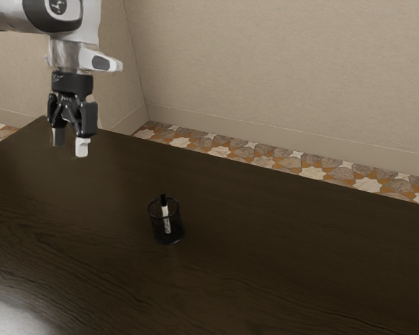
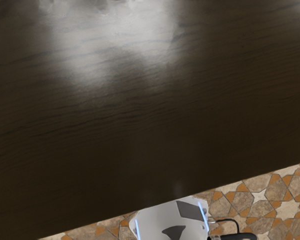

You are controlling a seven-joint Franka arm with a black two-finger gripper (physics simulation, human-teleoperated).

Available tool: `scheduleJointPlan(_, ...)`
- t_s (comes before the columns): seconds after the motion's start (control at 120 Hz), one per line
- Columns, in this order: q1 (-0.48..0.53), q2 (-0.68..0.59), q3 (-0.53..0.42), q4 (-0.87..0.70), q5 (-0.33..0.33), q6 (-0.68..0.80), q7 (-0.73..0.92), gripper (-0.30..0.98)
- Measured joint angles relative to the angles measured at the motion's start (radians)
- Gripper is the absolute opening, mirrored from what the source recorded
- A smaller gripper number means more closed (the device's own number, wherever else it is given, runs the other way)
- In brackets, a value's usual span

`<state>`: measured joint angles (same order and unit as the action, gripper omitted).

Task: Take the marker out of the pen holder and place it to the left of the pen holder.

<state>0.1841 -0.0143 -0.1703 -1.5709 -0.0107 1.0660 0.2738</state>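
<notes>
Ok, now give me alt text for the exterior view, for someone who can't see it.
A white marker with a black top stands in a black pen holder on a dark wood table. Toward the exterior view's left, the robot's gripper hangs open and empty; beyond are a beige wall and patterned floor.

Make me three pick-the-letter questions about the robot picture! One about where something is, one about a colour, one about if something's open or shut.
1. Where is the marker compared with the pen holder?
A) under it
B) inside it
C) beside it

2. What colour is the marker's cap?
A) black
B) yellow
C) pink

3. How is the gripper?
A) shut on the marker
B) shut on the pen holder
C) open

Right letters:
1. B: the pen holder's wall goes around the marker.
2. A: the marker's top end is black, above a white body.
3. C: its two fingers stand apart with nothing between them.
</notes>
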Motion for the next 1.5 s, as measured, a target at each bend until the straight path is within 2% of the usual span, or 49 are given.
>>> scheduleJointPlan(0.125,0.023,0.000,-0.009,-0.009,-0.002,0.189,0.096,0.69)
scheduleJointPlan(0.2,0.036,-0.003,-0.009,-0.011,-0.034,0.252,0.154,0.69)
scheduleJointPlan(0.233,0.093,-0.012,-0.060,-0.003,-0.025,0.273,0.200,0.69)
scheduleJointPlan(0.283,0.225,-0.027,-0.195,0.005,0.009,0.305,0.308,0.69)
scheduleJointPlan(0.325,0.269,-0.039,-0.275,-0.030,0.041,0.350,0.408,0.69)
scheduleJointPlan(0.367,0.232,-0.078,-0.306,-0.146,0.051,0.420,0.514,0.69)
scheduleJointPlan(0.425,0.147,-0.120,-0.318,-0.356,0.021,0.552,0.669,0.68)
scheduleJointPlan(0.525,0.139,-0.039,-0.330,-0.492,-0.013,0.752,0.915,0.69)
scheduleJointPlan(0.7,0.145,0.095,-0.335,-0.419,-0.018,0.953,1.267,0.69)
scheduleJointPlan(0.808,0.131,0.198,-0.339,-0.327,0.002,1.014,1.441,0.69)
scheduleJointPlan(0.983,0.147,0.297,-0.326,-0.289,0.043,1.083,1.666,0.69)
scheduleJointPlan(1.1,0.171,0.311,-0.306,-0.282,0.049,1.107,1.780,0.69)
scheduleJointPlan(1.192,0.178,0.314,-0.261,-0.281,0.062,1.118,1.810,0.69)
scheduleJointPlan(1.317,0.202,0.312,-0.237,-0.289,0.104,1.124,1.780,0.69)
scheduleJointPlan(1.5,0.221,0.270,-0.233,-0.356,0.123,1.111,1.669,0.69)
